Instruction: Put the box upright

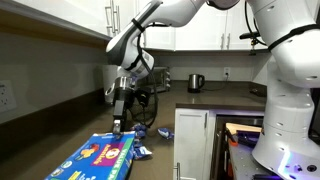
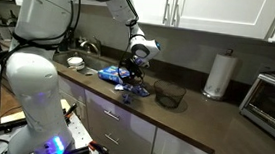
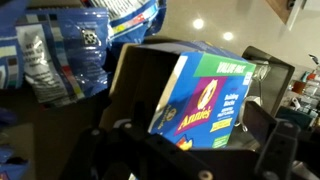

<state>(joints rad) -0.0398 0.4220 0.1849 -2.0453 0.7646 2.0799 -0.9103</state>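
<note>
Dark kitchen counter (image 2: pixel 204 118), blue box (image 3: pixel 200 100) labelled "Annie's", end effector (image 1: pixel 118 127) straddling it, grip unclear

Kitchen. In an exterior view, a dark counter surface (image 2: pixel 209 118) runs across the room, w/ white base cabinets (image 2: pixel 123 126) below and white wall cabinets (image 2: pixel 213 13) w/ bar handles above. A paper towel roll (image 2: pixel 216 76) stands at 3 o'clock, w/ a toaster oven (image 2: pixel 273 99) at the far 3 o'clock edge. In an exterior view, an electric kettle (image 1: pixel 196 83) sits at approx. 1 o'clock on the back counter, and a wall outlet (image 1: pixel 5 97) is at 9 o'clock.
</note>
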